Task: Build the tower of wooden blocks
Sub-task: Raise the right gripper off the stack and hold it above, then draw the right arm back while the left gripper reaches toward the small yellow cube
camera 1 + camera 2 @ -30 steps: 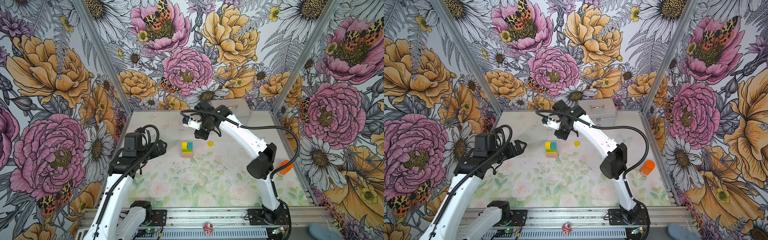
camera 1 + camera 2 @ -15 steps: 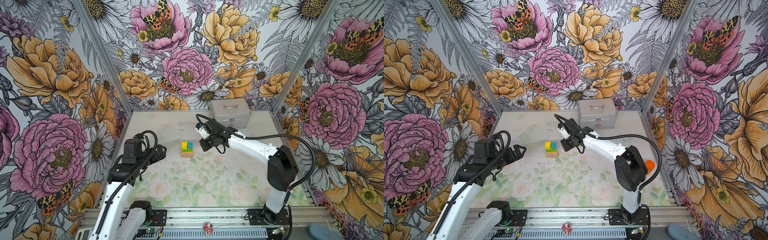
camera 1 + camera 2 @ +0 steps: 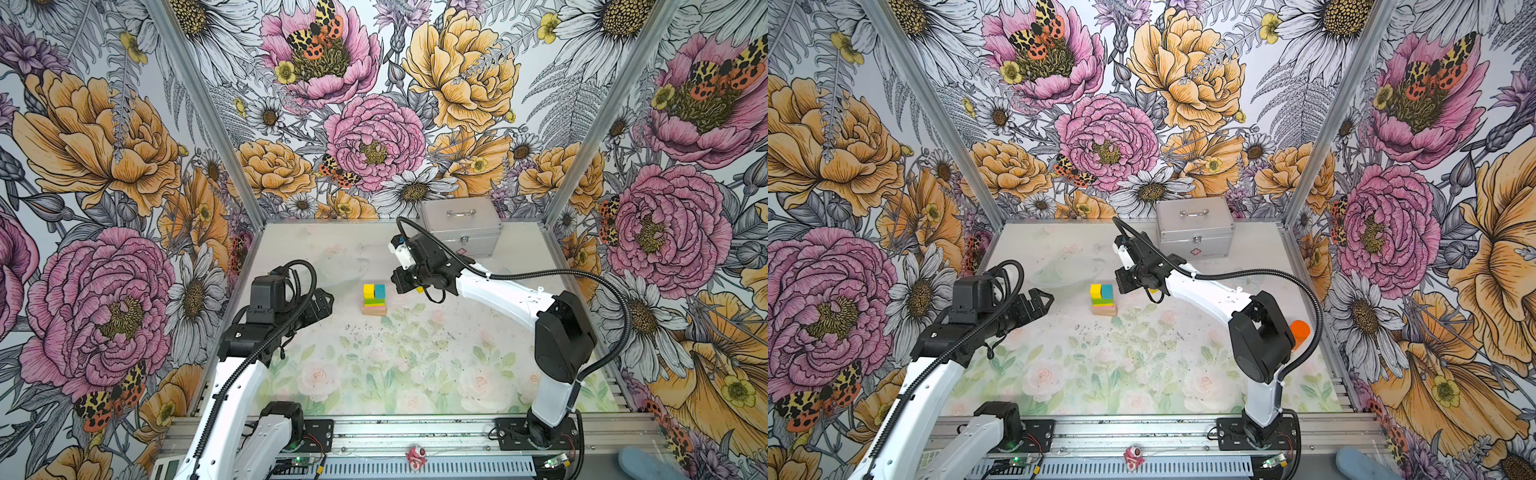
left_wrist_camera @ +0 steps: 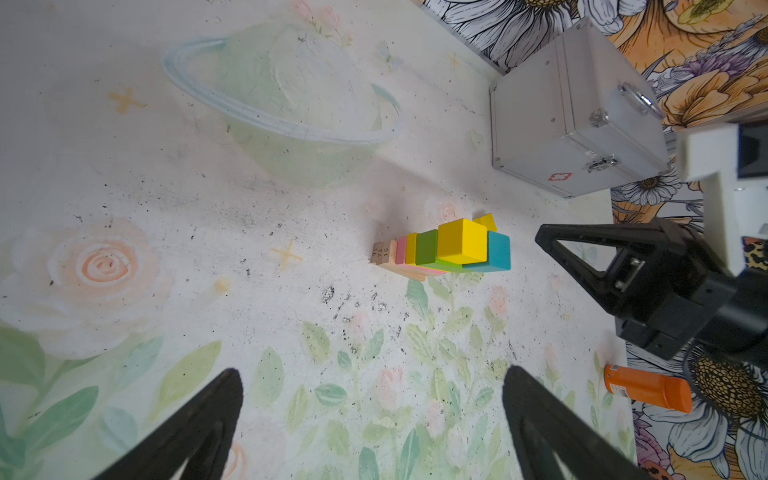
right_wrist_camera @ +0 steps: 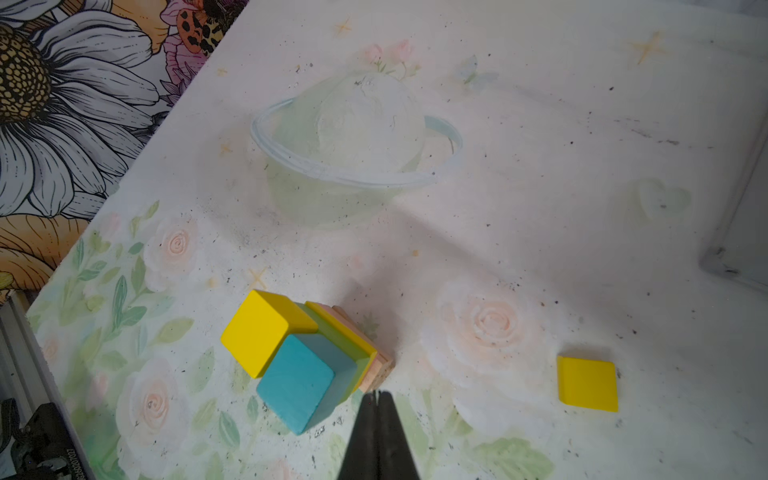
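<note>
The tower [image 3: 374,297] [image 3: 1102,298] stands mid-table: tan wood base, pink layer, green and yellow layer, with a yellow cube [image 5: 259,330] and a teal cube [image 5: 297,388] side by side on top. One loose yellow cube [image 5: 587,384] [image 4: 486,221] lies on the mat to the tower's right. Just right of the tower hangs my right gripper [image 5: 377,395] [image 3: 397,284], shut with nothing in it, its tips at about the height of the tower's top. On the tower's left, well apart from it, my left gripper [image 4: 374,374] [image 3: 328,297] stands open and empty.
A silver metal case [image 3: 459,226] [image 4: 577,116] stands at the back right. An orange bottle [image 3: 1300,330] [image 4: 648,388] lies near the right wall behind my right arm's elbow. Flowered walls close the table in on three sides.
My right gripper has come forward and down from behind the tower to its right side, and its jaws have closed fully. The left arm has shifted slightly.
</note>
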Tool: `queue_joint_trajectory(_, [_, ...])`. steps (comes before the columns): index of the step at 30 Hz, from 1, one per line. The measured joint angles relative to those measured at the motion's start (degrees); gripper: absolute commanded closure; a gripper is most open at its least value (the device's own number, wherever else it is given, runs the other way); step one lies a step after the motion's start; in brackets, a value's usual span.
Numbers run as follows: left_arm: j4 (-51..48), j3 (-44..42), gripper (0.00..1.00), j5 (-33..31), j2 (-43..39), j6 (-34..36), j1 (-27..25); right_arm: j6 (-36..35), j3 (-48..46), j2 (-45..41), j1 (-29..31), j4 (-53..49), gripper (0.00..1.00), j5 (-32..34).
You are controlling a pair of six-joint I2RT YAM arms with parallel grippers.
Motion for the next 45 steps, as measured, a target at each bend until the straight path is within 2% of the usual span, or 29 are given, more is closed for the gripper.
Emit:
queue_joint_trajectory(26, [0.0, 1.5, 0.01, 0.0, 1.5, 0.5, 0.0, 0.9, -1.6, 1.7, 0.4, 0.7, 1.0, -4.7])
queue_joint_trajectory(45, [0.0, 1.5, 0.01, 0.0, 1.4, 0.9, 0.0, 1.0, -1.6, 3.2, 1.6, 1.5, 1.0, -5.2])
